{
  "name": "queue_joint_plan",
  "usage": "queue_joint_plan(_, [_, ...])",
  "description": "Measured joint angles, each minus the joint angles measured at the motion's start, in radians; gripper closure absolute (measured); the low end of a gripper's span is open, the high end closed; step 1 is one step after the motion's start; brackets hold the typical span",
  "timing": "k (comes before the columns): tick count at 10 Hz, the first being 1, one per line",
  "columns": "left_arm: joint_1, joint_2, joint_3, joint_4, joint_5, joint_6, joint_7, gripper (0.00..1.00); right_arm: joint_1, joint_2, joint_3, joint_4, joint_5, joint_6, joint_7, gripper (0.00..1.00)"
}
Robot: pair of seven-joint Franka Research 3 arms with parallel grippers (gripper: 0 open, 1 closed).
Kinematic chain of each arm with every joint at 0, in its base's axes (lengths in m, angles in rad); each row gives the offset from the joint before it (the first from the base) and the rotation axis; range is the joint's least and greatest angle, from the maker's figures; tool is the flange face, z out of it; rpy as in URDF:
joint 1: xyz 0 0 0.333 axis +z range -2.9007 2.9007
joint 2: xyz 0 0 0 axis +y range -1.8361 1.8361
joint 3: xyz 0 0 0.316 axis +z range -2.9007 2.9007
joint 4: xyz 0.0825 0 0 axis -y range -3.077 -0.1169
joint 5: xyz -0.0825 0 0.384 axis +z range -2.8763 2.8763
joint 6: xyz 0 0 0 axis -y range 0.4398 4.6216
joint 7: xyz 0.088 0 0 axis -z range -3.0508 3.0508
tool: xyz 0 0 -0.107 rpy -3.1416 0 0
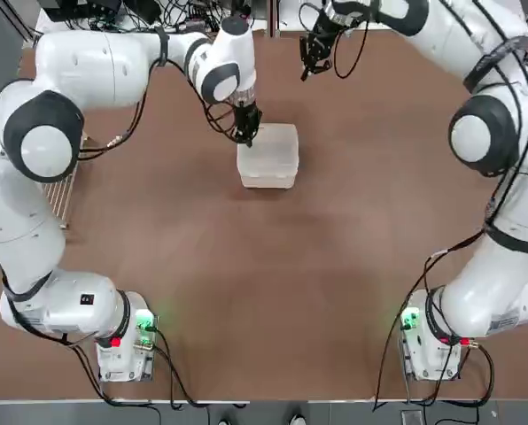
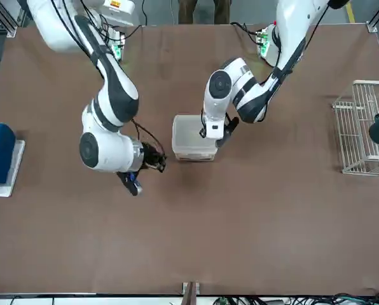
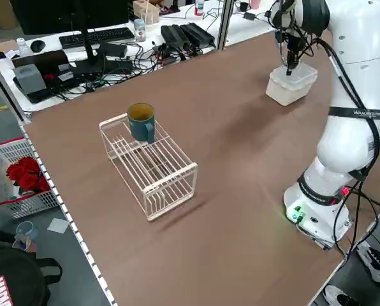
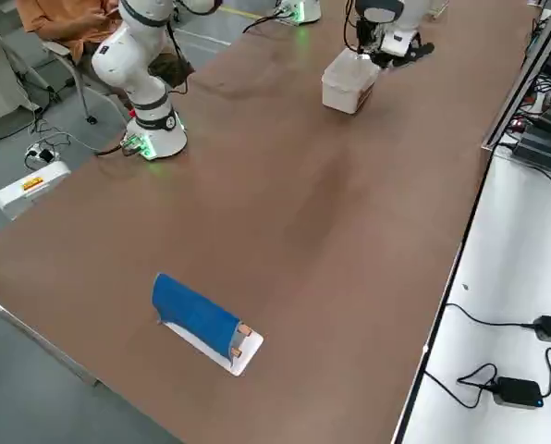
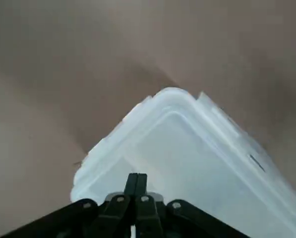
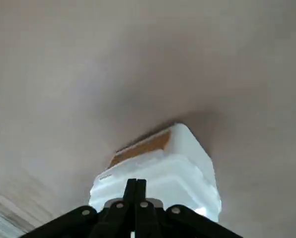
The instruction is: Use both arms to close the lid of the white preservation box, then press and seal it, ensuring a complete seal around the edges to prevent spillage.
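My left gripper [image 1: 245,133], jaws together, presses on the lid [image 1: 271,147] near its left edge. My right gripper [image 1: 310,64], also shut, hangs beyond. The white preservation box [image 2: 191,151] sits lidded mid-table; contents unreadable.

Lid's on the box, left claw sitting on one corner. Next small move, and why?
Probably press the shut left claw straight down on that corner of the lid, then work along the rim. The lid already covers the white preservation box; the shut right claw hangs clear of it.
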Motion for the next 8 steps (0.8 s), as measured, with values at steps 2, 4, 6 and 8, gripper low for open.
queue_joint_plan(2, [0.071, -0.017, -0.06, -0.039, 0.0, 0.0, 0.0, 0.99, 0.013, 0.074, -0.001, 0.072, -0.007, 0.001, -0.173, 0.99])
queue_joint_plan(4, [0.116, -0.027, -0.091, -0.055, 0.003, 0.0, 0.003, 0.99, 0.057, 0.143, 0.0, 0.149, -0.01, 0.001, -0.269, 0.99])
queue_joint_plan(6, [0.114, -0.026, -0.092, -0.07, 0.02, 0.019, 0.002, 0.99, 0.102, 0.188, 0.0, 0.178, -0.019, 0.013, -0.348, 0.99])
queue_joint_plan(8, [0.115, -0.02, -0.095, -0.083, 0.057, 0.043, -0.01, 0.99, 0.136, 0.225, -0.009, 0.186, -0.03, 0.029, -0.371, 0.99])
